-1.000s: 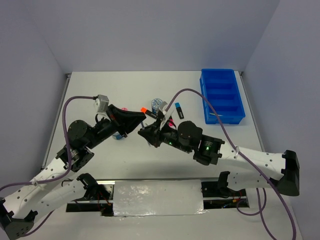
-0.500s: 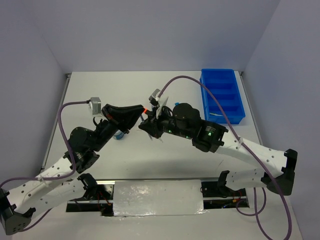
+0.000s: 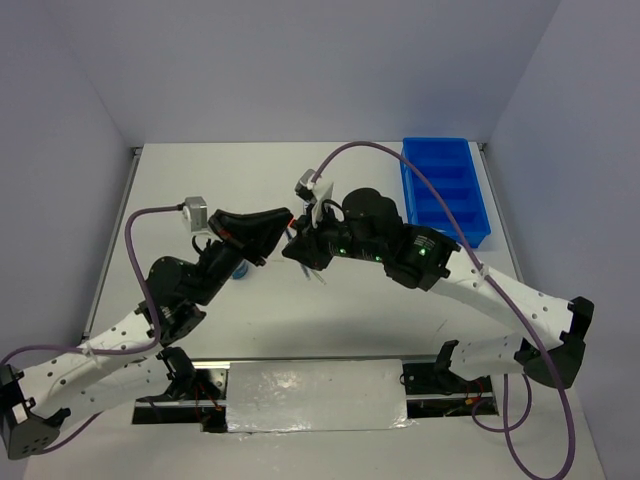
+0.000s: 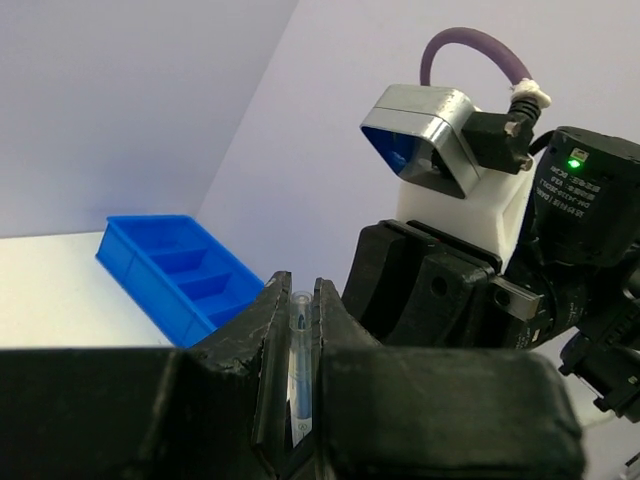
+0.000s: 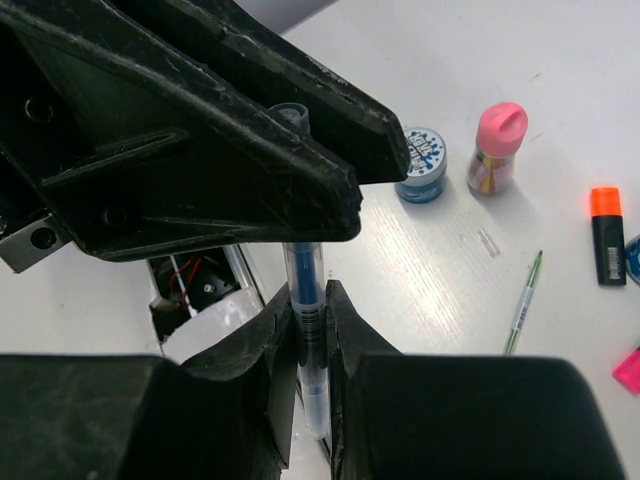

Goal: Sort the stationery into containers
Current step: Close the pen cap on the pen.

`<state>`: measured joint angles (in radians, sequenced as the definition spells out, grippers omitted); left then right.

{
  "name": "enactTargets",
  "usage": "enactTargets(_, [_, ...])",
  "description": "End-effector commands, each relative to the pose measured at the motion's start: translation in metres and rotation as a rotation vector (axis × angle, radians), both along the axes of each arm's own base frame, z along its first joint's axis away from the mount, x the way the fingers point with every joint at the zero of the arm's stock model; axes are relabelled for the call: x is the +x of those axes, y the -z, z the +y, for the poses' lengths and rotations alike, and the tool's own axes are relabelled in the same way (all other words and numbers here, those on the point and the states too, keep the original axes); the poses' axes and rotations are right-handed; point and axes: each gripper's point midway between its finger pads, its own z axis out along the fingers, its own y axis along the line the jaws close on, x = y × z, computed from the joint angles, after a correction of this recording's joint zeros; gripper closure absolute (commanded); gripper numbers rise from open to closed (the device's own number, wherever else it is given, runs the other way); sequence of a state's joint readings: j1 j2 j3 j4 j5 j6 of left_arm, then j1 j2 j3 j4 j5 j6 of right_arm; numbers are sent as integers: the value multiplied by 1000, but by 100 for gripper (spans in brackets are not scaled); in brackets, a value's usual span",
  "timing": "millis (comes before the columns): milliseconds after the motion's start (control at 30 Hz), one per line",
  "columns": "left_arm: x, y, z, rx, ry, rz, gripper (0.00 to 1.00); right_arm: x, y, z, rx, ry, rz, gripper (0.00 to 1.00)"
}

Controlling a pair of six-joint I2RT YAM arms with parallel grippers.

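Slim blue-and-clear plastic pen (image 5: 303,300) sits off the white table (image 3: 200,180), caught between both arms where they meet in mid-air, well left of the bright blue rectangular plastic tray (image 3: 445,190). From my left wrist camera, the left end effector (image 4: 300,290) is closed on the pen's upper part, its black fingers tight on either side. My right wrist camera shows the right end effector (image 5: 308,300) clamped on the barrel lower down, just under the left one. On the table below I see a round blue-white tub (image 5: 422,165) just beside a pink-capped cylindrical bottle (image 5: 495,150), a thin green pen (image 5: 522,305) lying apart, and a short black highlighter with an orange cap (image 5: 606,235) near the edge of view
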<state>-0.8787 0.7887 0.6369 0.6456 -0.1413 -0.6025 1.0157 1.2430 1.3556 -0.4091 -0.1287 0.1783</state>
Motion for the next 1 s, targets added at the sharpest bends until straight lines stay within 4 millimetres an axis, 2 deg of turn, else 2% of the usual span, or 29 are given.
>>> enactTargets(0, [-60, 144, -53, 443, 367, 275, 100, 39, -201, -23, 600, 175, -340, 100])
enactTargets(33, [-53, 121, -52, 431, 327, 245, 100, 37, -189, -18, 584, 152, -320, 100])
enactTargets(67, [-50, 123, -48, 469, 307, 262, 100, 36, -157, -6, 537, 126, -271, 100])
enactTargets(100, [-46, 113, -47, 492, 281, 229, 100, 32, -142, 1, 521, 95, -248, 100])
enactTargets(133, [-43, 81, -47, 472, 264, 178, 100, 29, -126, 9, 505, 75, -226, 100])
enactTargets(167, [-40, 80, -50, 522, 267, 158, 100, 21, -98, 21, 469, 42, -190, 100])
enactTargets(200, [-40, 67, -53, 519, 272, 128, 100, 19, -86, 26, 454, 33, -173, 100])
enactTargets(233, [-40, 42, -55, 506, 278, 89, 100, 17, -73, 33, 434, 19, -151, 100])
enactTargets(267, [-39, 46, -61, 549, 294, 87, 100, 23, -60, 30, 442, 58, -101, 100])
enactTargets(300, [-37, 32, -62, 535, 286, 69, 100, 24, -55, 26, 450, 69, -103, 100])
enactTargets(333, [-33, 33, -64, 547, 276, 72, 100, 23, -51, 20, 451, 83, -107, 100])
enactTargets(433, [-34, 35, -66, 554, 288, 69, 99, 23, -50, 17, 425, 88, -109, 100])
enactTargets(500, [-35, 36, -67, 549, 297, 64, 88, 26, -51, 15, 410, 98, -119, 100])
enactTargets(533, [-34, 39, -67, 550, 292, 72, 75, 30, -48, 13, 401, 126, -119, 100])
enactTargets(600, [-26, 42, -61, 543, 235, 105, 62, 37, -43, 6, 398, 169, -104, 100])
enactTargets(633, [-22, 42, -57, 539, 204, 124, 43, 40, -29, 3, 392, 186, -69, 100])
enactTargets(700, [-5, 33, -38, 497, 65, 194, 18, 50, -25, -12, 419, 253, -50, 100])
enactTargets(733, [13, 39, -16, 515, -90, 266, 5, 59, -20, -20, 421, 290, -37, 100])
enactTargets(767, [21, 38, -6, 497, -157, 313, 1, 63, -4, -25, 412, 320, 4, 100])
enactTargets(800, [27, 36, 5, 492, -228, 347, 1, 67, 3, -30, 407, 343, 17, 100])
enactTargets(833, [40, 15, 32, 437, -384, 379, 1, 77, 7, -42, 406, 385, 21, 100])
enactTargets(867, [42, 28, 47, 466, -454, 459, 1, 82, 23, -49, 382, 417, 53, 100])
enactTargets(900, [44, 9, 61, 426, -513, 469, 1, 87, 29, -57, 376, 454, 65, 100])
enactTargets(933, [46, 5, 74, 414, -571, 491, 1, 94, 32, -68, 378, 496, 68, 100])
enactTargets(967, [45, 10, 90, 436, -640, 523, 1, 107, 47, -89, 351, 579, 97, 100])
